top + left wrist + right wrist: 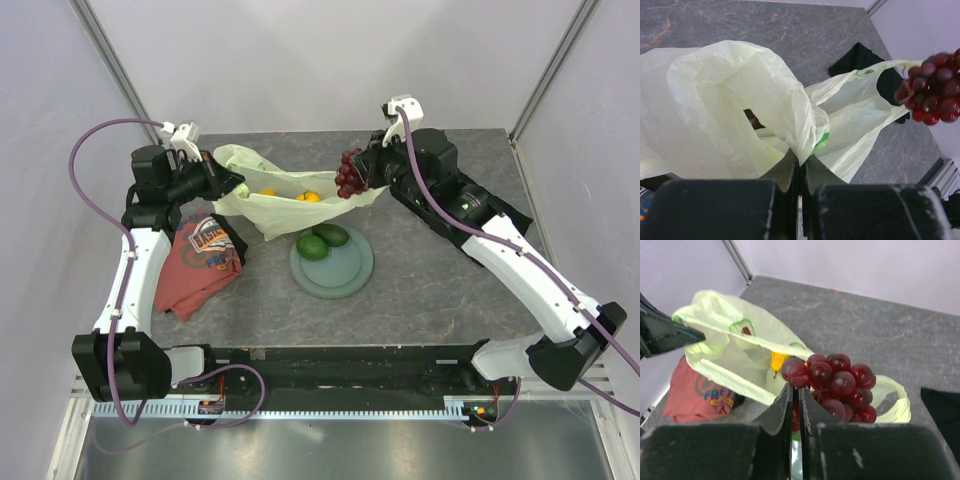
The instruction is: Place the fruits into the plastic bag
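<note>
Standing by the table (440, 290), I see the left jaws pressed together on a bunched fold of the plastic bag (275, 205), holding that end up off the surface. The pale green bag stretches from there toward the right arm, its mouth gaping upward. Through the thin plastic, three yellow-orange fruits show inside it, two near the middle (312, 197) and one further left (268, 192).

The right jaws are clamped on the grape bunch (349, 174), which hangs in the air just above the bag's right-hand edge, near one of the loop handles (892, 400). The grapes are not in the bag yet.

Just in front of the bag sits the grey-green plate (350, 275), with a dark green fruit (331, 234) and a lighter green fruit (312, 246) lying side by side at its far rim. A red T-shirt (200, 262) lies crumpled on the table under the left arm, and a black cloth (860, 57) rests to the right of the bag.
</note>
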